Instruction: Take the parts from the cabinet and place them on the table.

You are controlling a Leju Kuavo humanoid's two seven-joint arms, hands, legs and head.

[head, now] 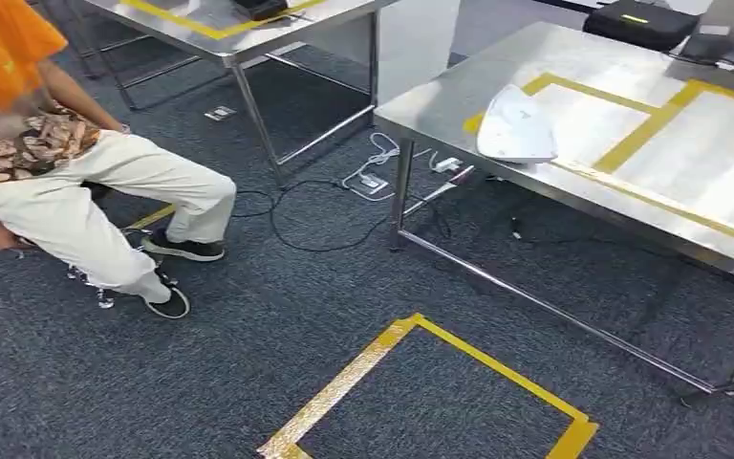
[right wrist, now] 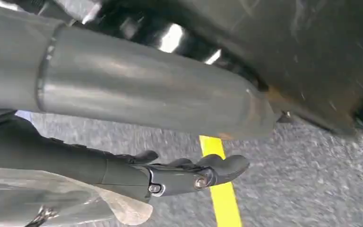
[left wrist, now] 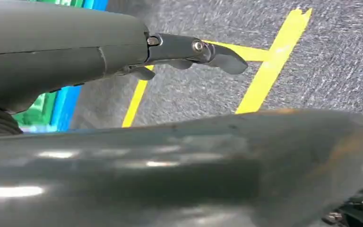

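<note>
A white moulded part (head: 516,126) lies on the steel tabletop (head: 573,57), overlapping a yellow tape outline (head: 631,143) near the tabletop's front edge. The right hand (right wrist: 170,177) hangs over the grey carpet (head: 344,316) with a clear plastic piece (right wrist: 52,198) against its underside; whether it grips that piece cannot be told. The left hand (left wrist: 189,52) holds nothing, fingers extended. A seated person (head: 76,182) occupies the floor area beside a second table (head: 239,29).

Right robot hand (right wrist: 170,172): dark fingers (right wrist: 227,165) extended over the floor, resting against a crinkled clear plastic bag (right wrist: 66,198)
Floor: grey speckled carpet (right wrist: 312,184) with a yellow tape strip (right wrist: 222,198)
</note>
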